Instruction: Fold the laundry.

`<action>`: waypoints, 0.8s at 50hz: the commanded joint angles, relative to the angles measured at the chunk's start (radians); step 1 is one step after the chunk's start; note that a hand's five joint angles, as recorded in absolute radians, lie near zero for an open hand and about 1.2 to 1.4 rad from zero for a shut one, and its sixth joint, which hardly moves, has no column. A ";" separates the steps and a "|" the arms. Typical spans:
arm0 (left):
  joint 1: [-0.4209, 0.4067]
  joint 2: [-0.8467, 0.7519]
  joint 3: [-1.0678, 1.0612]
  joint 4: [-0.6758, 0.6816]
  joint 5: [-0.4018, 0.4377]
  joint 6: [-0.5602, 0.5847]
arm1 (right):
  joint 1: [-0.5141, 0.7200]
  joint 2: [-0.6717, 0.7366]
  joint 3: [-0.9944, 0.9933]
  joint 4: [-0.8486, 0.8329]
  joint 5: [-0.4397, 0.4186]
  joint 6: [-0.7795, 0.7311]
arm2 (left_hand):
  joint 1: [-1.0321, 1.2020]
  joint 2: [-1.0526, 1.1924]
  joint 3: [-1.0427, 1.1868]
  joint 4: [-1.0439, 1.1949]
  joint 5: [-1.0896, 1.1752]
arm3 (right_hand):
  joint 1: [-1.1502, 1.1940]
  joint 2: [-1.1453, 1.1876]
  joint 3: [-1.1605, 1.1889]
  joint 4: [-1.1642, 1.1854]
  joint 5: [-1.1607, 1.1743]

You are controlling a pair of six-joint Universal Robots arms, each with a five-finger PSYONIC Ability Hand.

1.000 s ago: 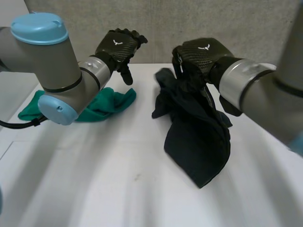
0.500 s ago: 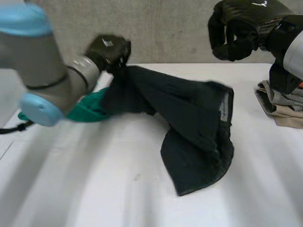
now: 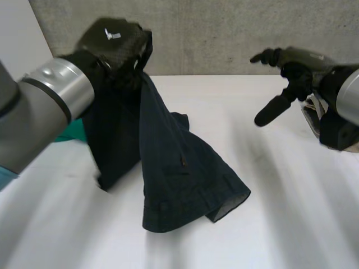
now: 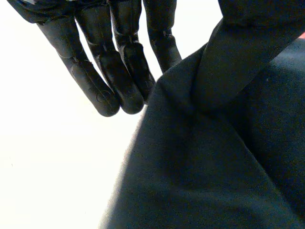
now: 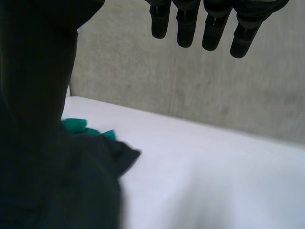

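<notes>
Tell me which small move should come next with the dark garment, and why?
Probably bring the open right hand across to grip a free edge of the dark garment. Only the left hand holds it up, by one end, so it hangs bunched with its lower part on the table.

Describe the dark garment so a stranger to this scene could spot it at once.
On the white table, look to the robot's left hand, high at the far left side. The dark navy fabric garment hangs from that hand and spreads down onto the tabletop towards the middle. It is big and near black, unlike the small bright green cloth beside it.
</notes>
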 commanded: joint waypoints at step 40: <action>0.034 -0.113 0.000 -0.006 -0.094 0.002 | 0.361 0.413 -0.119 -0.173 0.510 0.120 | 0.210 0.201 0.207 0.202 0.251 | 1.174 1.186 1.186 1.185 1.173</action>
